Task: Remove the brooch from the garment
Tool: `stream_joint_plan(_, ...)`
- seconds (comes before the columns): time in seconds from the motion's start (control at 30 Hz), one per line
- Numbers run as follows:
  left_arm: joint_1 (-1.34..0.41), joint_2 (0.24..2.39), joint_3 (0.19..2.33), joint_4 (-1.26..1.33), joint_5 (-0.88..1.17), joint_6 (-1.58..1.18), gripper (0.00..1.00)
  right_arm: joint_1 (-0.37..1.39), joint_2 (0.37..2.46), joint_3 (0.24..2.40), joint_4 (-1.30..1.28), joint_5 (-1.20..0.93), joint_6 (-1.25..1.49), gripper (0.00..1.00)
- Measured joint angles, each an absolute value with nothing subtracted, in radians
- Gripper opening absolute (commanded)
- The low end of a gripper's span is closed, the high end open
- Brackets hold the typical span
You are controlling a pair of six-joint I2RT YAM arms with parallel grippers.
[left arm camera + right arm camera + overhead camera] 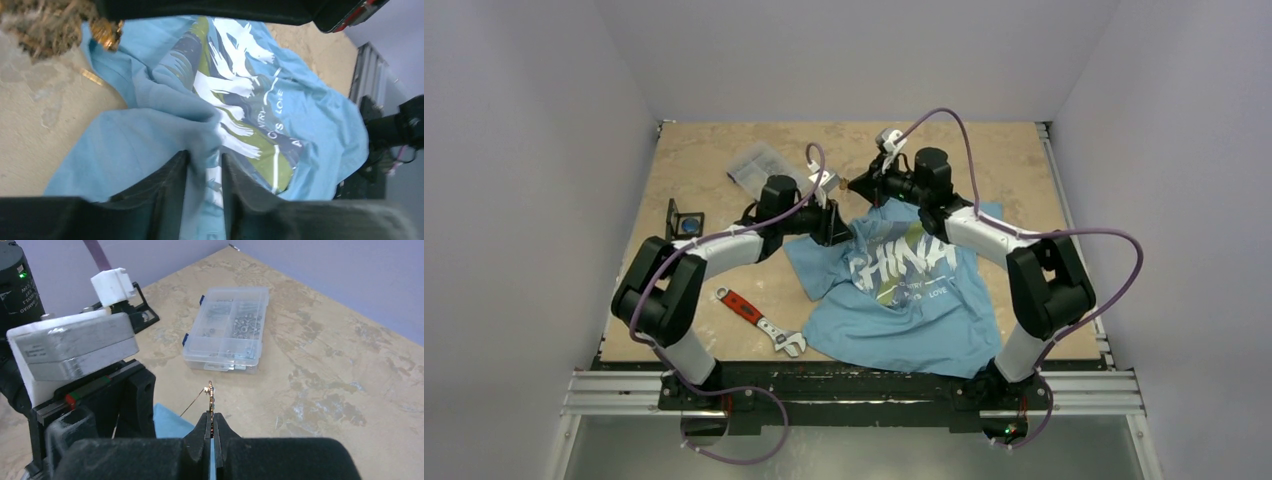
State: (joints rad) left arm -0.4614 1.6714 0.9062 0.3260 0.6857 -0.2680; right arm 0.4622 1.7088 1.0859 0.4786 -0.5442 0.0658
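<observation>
The light blue garment (pixel 904 290) with white "CHINA" lettering lies rumpled right of the table's centre. My left gripper (pixel 831 226) is partly open by a raised fold at its far left part; in the left wrist view the fabric (pixel 150 130) is visible between the black fingers (pixel 167 192). My right gripper (pixel 856 184) is shut on the small gold brooch (pixel 211 392), held edge-on above the table just beyond the shirt's far edge. Its thin pin hangs open toward a blue shirt corner (pixel 170 422); I cannot tell if they touch. The brooch (pixel 106 31) also shows in the left wrist view.
A clear plastic parts box (pixel 759 165) sits at the far left of centre and shows in the right wrist view (pixel 227 330). A red-handled adjustable wrench (pixel 759 320) lies near the front left. A small black frame with a blue lens (pixel 686 222) stands at the left.
</observation>
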Motion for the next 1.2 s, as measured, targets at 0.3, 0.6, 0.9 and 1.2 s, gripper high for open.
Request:
stream_joint_plan(0.3,-0.374,1.415,0.903,0.105,0.757,-0.140,0.64,0.331,1.695,1.169,0.344,-0.767,0.170,0.00)
stream_joint_plan(0.6,-0.314,1.286,1.155,-0.208,0.859,-0.018,0.68,0.294,1.548,1.172,0.275,-1.093,0.406,0.00)
stream_joint_plan(0.9,-0.315,1.319,1.151,-0.055,0.944,-0.333,0.68,0.297,1.505,1.172,0.281,-1.264,0.599,0.00)
stream_joint_plan(1.2,-0.369,1.316,1.151,0.007,0.966,-0.401,0.73,0.297,1.494,1.172,0.281,-1.275,0.662,0.00)
